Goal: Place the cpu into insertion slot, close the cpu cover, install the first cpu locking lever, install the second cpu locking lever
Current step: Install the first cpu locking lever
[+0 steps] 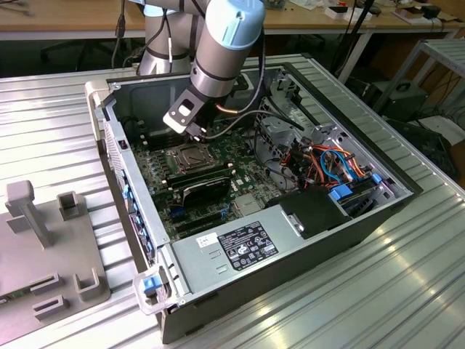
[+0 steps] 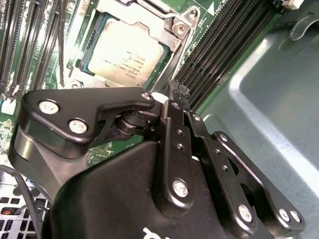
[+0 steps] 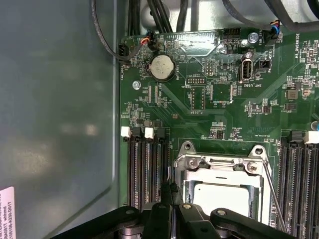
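The cpu (image 2: 122, 57) (image 3: 222, 196), a silvery-tan square, lies seated in the insertion slot (image 1: 190, 158) on the green board. The cpu cover (image 2: 149, 20) (image 3: 219, 167) lies down around it, and the chip shows through its window. A thin metal lever rod (image 3: 272, 196) runs slanted along one side of the socket, and another (image 2: 180, 52) lies along the side nearest the fingertips. My gripper (image 2: 178, 91) (image 3: 169, 192) (image 1: 197, 136) is shut with nothing between its fingers. Its tip hangs at the socket's edge, between the cover and the long black memory slots (image 2: 219, 50). I cannot tell whether it touches a lever.
The open computer case (image 1: 138, 218) lies on a ribbed metal table. A power supply (image 1: 240, 243) sits at the front, and cable bundles (image 1: 330, 163) and a drive cage lie at the exterior view's right. A grey fixture (image 1: 43, 247) stands outside the case on the exterior view's left.
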Controlling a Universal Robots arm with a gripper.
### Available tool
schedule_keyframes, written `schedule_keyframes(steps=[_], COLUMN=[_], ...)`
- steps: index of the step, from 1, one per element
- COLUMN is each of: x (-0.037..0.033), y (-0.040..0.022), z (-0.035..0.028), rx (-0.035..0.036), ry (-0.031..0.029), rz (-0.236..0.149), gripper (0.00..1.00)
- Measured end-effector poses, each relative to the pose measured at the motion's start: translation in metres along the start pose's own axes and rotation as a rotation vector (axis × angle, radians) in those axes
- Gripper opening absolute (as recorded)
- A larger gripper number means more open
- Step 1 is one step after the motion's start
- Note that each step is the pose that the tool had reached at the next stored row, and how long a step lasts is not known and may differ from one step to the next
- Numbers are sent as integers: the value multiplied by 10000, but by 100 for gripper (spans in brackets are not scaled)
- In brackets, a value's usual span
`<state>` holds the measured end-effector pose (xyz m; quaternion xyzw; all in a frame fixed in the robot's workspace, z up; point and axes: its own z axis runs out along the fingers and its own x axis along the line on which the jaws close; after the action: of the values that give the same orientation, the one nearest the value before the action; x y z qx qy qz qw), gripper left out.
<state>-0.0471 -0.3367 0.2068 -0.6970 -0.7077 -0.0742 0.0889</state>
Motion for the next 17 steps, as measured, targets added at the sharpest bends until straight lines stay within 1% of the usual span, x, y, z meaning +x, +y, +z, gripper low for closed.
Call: schedule_keyframes(steps=[6, 10, 17], x=[0, -23, -38], y=[14, 14, 25], z=[0, 1, 28], rx=[0, 1, 2], ry=[1, 1, -2], rz=[0, -1, 0], gripper=[11, 11, 11])
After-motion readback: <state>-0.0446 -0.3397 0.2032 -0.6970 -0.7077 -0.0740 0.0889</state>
